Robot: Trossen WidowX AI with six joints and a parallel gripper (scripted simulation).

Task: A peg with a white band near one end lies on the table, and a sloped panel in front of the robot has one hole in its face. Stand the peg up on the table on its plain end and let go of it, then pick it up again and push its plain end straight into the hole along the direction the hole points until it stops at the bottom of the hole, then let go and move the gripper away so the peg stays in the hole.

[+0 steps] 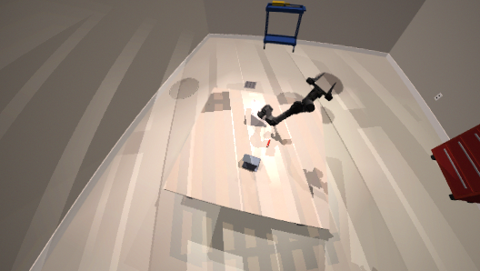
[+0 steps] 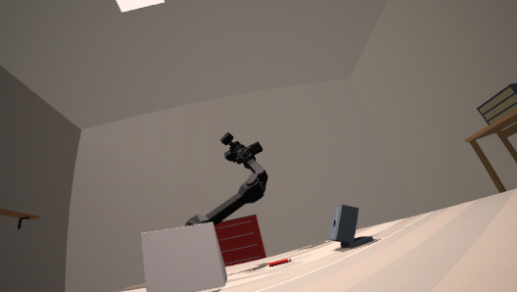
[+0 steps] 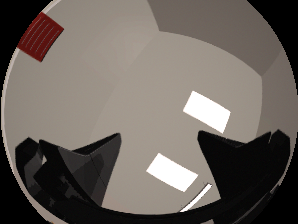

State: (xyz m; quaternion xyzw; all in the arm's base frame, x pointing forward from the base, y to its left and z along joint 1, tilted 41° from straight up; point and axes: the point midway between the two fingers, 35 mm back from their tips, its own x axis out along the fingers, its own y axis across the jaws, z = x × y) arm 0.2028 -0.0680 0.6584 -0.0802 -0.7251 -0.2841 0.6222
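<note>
peg [image 1: 268, 144] [image 2: 279, 263]: on table [image 1: 205, 182] [image 2: 441, 245] | exterior view: peg left of sloped panel [image 1: 251, 163] [image 2: 344, 223], right of box [image 2: 183, 257]; drawer cabinet [image 1: 461, 164] [image 2: 242, 240] [image 3: 40, 37] behind box | panel: on table

Top view: glare whitens the middle of my pale wooden tabletop [image 1: 205, 177], and hard-edged shadows cross it toward its corners. Exterior view: dim grey walls [image 2: 304, 147]; the tabletop [image 2: 470, 230] is brighter. Wrist view: two white rectangular ceiling lights [image 3: 207, 111] glow; my round, bowed picture blackens at its corners.
</note>
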